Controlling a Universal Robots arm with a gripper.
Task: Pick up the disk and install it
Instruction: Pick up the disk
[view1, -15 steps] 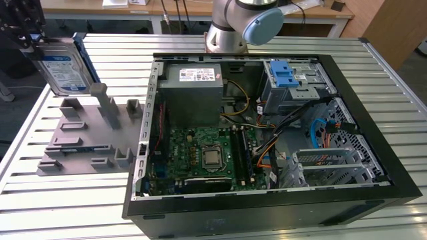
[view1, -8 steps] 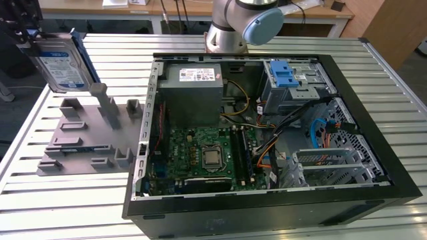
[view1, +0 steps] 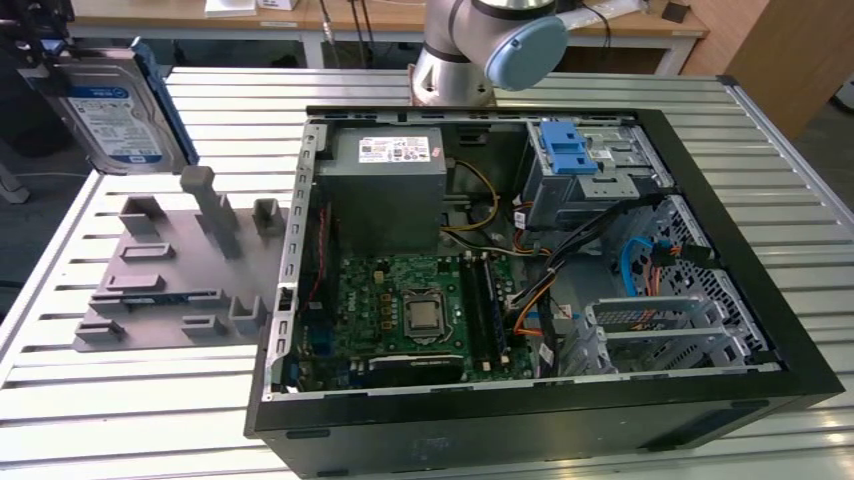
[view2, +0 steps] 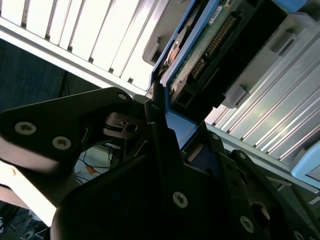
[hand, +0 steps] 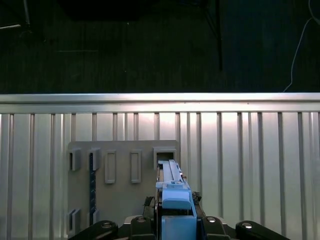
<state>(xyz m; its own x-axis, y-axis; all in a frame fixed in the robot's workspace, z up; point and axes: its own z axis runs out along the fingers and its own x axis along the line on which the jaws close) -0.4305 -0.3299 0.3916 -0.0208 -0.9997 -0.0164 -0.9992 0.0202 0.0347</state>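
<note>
Hand (hand: 175, 222) clamped on hard disk (view1: 118, 112). Disk upright above grey holder plate (view1: 160, 285), well apart from drive cage (view1: 587, 165). Risk: edge grip lets disk swivel; loose cables (view1: 625, 255) near cage may snag rails.

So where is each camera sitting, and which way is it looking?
Exterior view: high off the arm, looking down on the open computer case; the arm shows beyond the case.
First wrist view: on the wrist, looking down past the gripper at the grey holder.
Second wrist view: on the wrist, close behind the gripper, facing the disk.
Shared: both wrist views show the gripper clamping the disk.
</note>
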